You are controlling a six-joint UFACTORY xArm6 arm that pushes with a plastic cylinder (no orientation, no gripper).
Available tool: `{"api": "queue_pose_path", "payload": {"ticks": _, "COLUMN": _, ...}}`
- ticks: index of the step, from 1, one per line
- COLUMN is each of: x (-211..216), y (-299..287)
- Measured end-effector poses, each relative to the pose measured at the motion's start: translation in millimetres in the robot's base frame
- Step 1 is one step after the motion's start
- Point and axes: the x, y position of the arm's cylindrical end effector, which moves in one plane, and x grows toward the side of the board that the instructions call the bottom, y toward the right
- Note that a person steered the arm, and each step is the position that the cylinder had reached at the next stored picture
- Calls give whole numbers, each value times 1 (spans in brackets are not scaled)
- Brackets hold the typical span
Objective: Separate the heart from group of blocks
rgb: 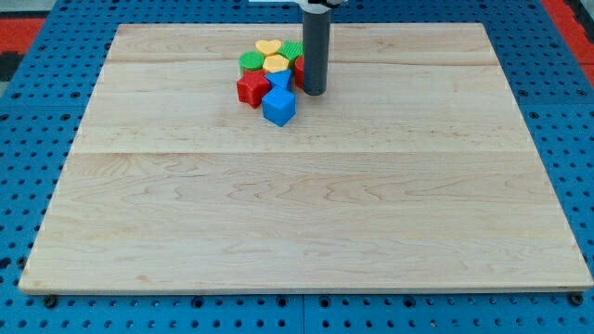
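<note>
A tight group of blocks sits near the view's top centre of the wooden board. A yellow heart lies at the group's top, touching a green block on its right and a green round block at lower left. A yellow block sits in the middle. A red star-like block is at the lower left, a blue block below centre, and a blue cube at the bottom. A red block is partly hidden behind the rod. My tip rests at the group's right side, next to the red block.
The board lies on a blue perforated table. Red patches show at the view's top left corner and top right corner.
</note>
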Motion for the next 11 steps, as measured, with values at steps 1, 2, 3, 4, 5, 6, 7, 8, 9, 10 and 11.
{"api": "queue_pose_path", "payload": {"ticks": 1, "x": 0, "y": 8}}
{"api": "queue_pose_path", "payload": {"ticks": 2, "x": -8, "y": 29}}
{"api": "queue_pose_path", "payload": {"ticks": 3, "x": -40, "y": 45}}
{"api": "queue_pose_path", "payload": {"ticks": 4, "x": -88, "y": 41}}
{"api": "queue_pose_path", "payload": {"ticks": 5, "x": -91, "y": -27}}
{"api": "queue_pose_path", "payload": {"ticks": 6, "x": -58, "y": -84}}
{"api": "queue_pose_path", "payload": {"ticks": 7, "x": -44, "y": -97}}
{"api": "queue_pose_path", "payload": {"ticks": 8, "x": -69, "y": -112}}
{"api": "queue_pose_path", "payload": {"ticks": 9, "x": -69, "y": -78}}
{"api": "queue_pose_path", "payload": {"ticks": 10, "x": -86, "y": -73}}
{"api": "queue_pose_path", "payload": {"ticks": 11, "x": -127, "y": -126}}
